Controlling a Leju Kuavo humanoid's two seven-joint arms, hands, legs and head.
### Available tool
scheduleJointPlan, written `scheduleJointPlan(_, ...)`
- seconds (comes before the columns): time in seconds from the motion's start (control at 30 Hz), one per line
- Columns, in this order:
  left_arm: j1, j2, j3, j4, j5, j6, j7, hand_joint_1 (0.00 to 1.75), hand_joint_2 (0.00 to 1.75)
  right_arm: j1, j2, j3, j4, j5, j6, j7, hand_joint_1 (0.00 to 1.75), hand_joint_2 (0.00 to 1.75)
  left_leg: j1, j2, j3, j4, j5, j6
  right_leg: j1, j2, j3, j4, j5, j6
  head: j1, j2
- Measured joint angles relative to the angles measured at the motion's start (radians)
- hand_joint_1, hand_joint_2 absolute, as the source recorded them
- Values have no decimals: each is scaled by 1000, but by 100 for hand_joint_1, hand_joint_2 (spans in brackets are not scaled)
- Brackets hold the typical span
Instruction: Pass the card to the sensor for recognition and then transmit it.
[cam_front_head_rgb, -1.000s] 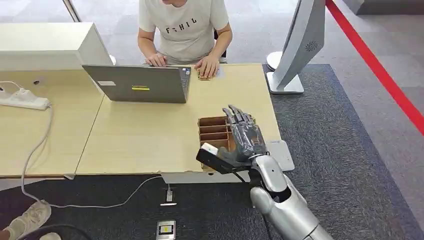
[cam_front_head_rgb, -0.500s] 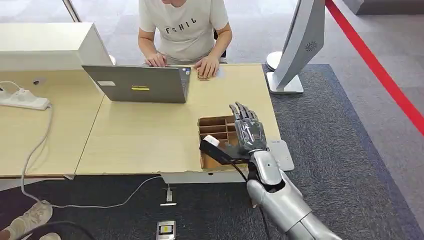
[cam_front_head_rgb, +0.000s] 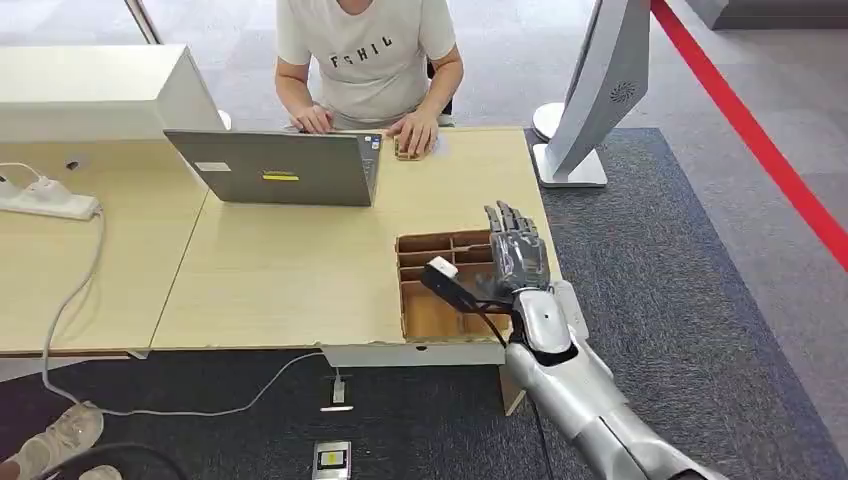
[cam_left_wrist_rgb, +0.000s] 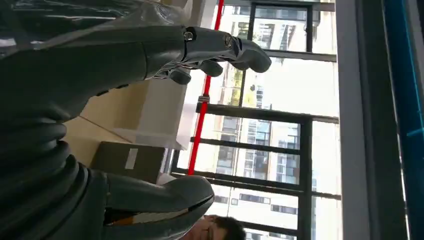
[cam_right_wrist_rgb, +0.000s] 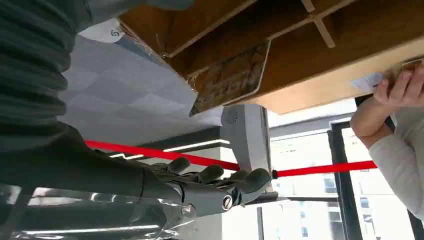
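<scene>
While a power strip (cam_front_head_rgb: 45, 198) lies at the far left of the wooden table (cam_front_head_rgb: 270, 275), a grey laptop (cam_front_head_rgb: 275, 166) stands open farther right, a person (cam_front_head_rgb: 368, 60) seated behind it with both hands on the table edge. Right of the laptop sits a brown divided box (cam_front_head_rgb: 440, 285); the right wrist view shows a patterned card (cam_right_wrist_rgb: 231, 79) standing in one of its compartments. The right hand (cam_front_head_rgb: 510, 262) hovers over the box's right side, fingers straight and slightly apart, holding nothing. A white sensor pad (cam_front_head_rgb: 572, 308) lies just beside it. The left hand (cam_left_wrist_rgb: 150, 65) shows fingers extended, grasping nothing. A tilted white kiosk (cam_front_head_rgb: 595, 90) stands beyond the table corner.
</scene>
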Motion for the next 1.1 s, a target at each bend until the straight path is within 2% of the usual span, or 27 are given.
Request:
scheduleJointPlan(0.03,1,0,0,0,0,0,0,0,175,0,0,-1,7,0,0,0,161,175,0,0,0,0,0,0,0,0,0,0,0,0,0,0)
scheduleJointPlan(0.07,2,0,0,0,0,0,0,0,175,0,0,-2,16,0,0,0,168,175,0,0,0,0,0,0,0,0,0,0,0,0,0,0)
scheduleJointPlan(0.13,2,0,0,0,0,0,0,0,175,0,0,-3,29,0,-1,0,175,175,0,0,0,0,0,0,0,0,0,0,0,0,0,0)
scheduleJointPlan(0.63,6,0,0,0,21,0,-27,0,175,-23,10,-10,92,2,-24,-15,175,175,0,0,0,0,0,0,0,0,0,0,0,0,0,0)
scheduleJointPlan(1.1,7,0,0,0,27,0,-24,0,175,-36,20,-17,118,0,-43,-15,175,175,0,0,0,0,0,0,0,0,0,0,0,0,0,0)
